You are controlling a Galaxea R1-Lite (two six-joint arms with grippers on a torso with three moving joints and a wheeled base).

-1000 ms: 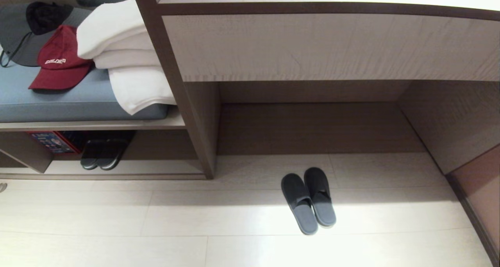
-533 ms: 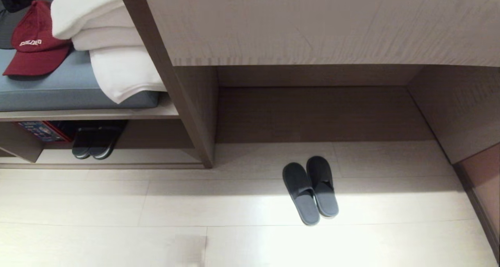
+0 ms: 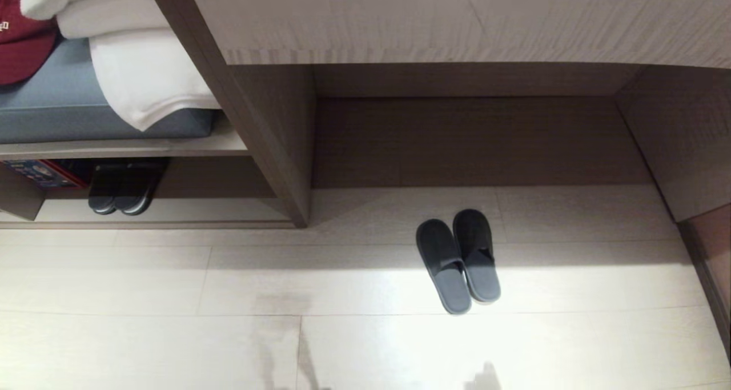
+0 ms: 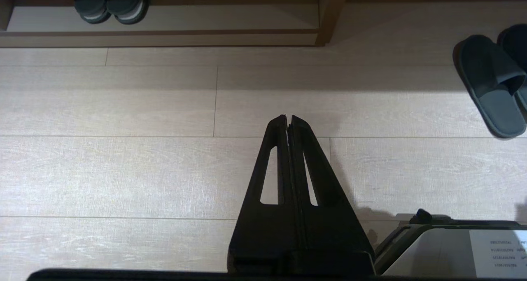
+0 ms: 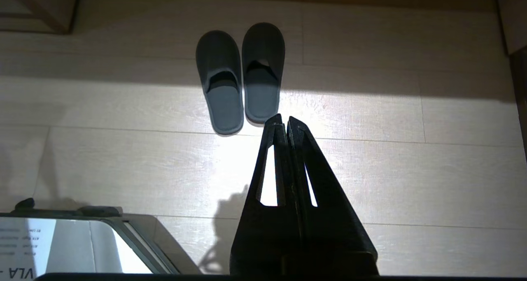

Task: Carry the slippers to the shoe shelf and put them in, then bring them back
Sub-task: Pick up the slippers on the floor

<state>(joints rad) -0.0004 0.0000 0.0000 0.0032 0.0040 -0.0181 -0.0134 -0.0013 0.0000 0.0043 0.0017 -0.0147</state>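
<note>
Your view has tipped down since a second ago, and the slippers (image 5: 240, 77) lie heels-toward-you on the floor just ahead of the closed, empty right gripper (image 5: 285, 120), nearer than the closed left gripper (image 4: 288, 118).

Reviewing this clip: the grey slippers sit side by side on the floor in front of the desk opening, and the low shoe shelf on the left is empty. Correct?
Not quite. The slippers do sit side by side on the floor before the desk opening, but the shoe shelf is not empty: a darker pair of slippers already stands inside it, as the head view and the left wrist view show.
</note>
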